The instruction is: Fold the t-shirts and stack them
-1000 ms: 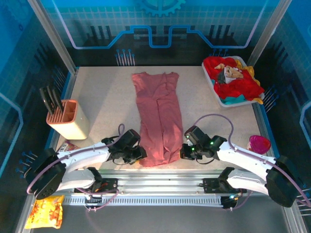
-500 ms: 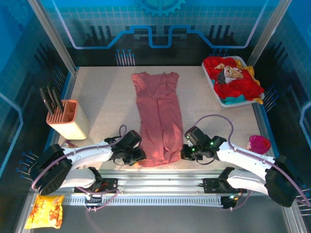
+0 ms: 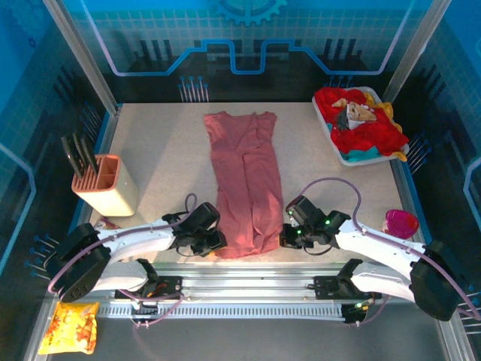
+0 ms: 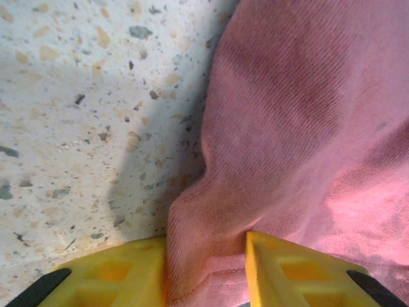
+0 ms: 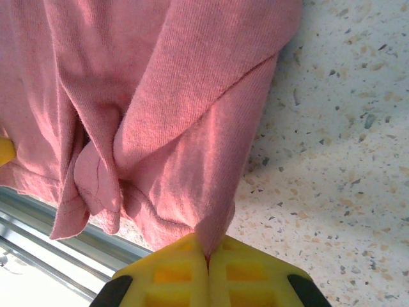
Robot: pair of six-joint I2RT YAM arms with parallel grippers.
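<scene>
- **Top view, shirt:** the pink shirt (image 3: 245, 188) lies on the table (image 3: 165, 162) as one long skinny strip. Its collar end is far, and its hem end sits at the near edge between the two arms.
- **Top view, long axis:** it runs straight out from the bases, near to far, so both claws sit at the same short end.
- **Top view, claws:** the left claw (image 3: 217, 241) is on the hem's left corner and the right claw (image 3: 285, 238) is on the right corner. The shirt lies inward of each one, and neither arm is really nearer; it's about even.
- **Top view, rest:** the spare shirts (image 3: 368, 135) (red, yellow, a bit of teal) are heaped in the tray (image 3: 328, 129) at the far right, well apart from the pink one.
- **Left wrist, grip:** the left fingers (image 4: 115, 275) have a bunched ridge of pink cloth between them. That claw is closing on the shirt, with the jaws still a little apart. The cloth spreads up and to the right, and there's bare table on the left.
- **Right wrist, grip:** the right fingers (image 5: 172, 275) are pressed together with the thin hem edge nipped at the tips, so this one is gripping the shirt. The cloth runs off to the upper left, with table on the right.
- **Guess at next move:** once both near corners are pinched, the hem end probably gets carried along the strip toward the collar to halve it. The claws would need to travel together or the fold goes crooked.
</scene>
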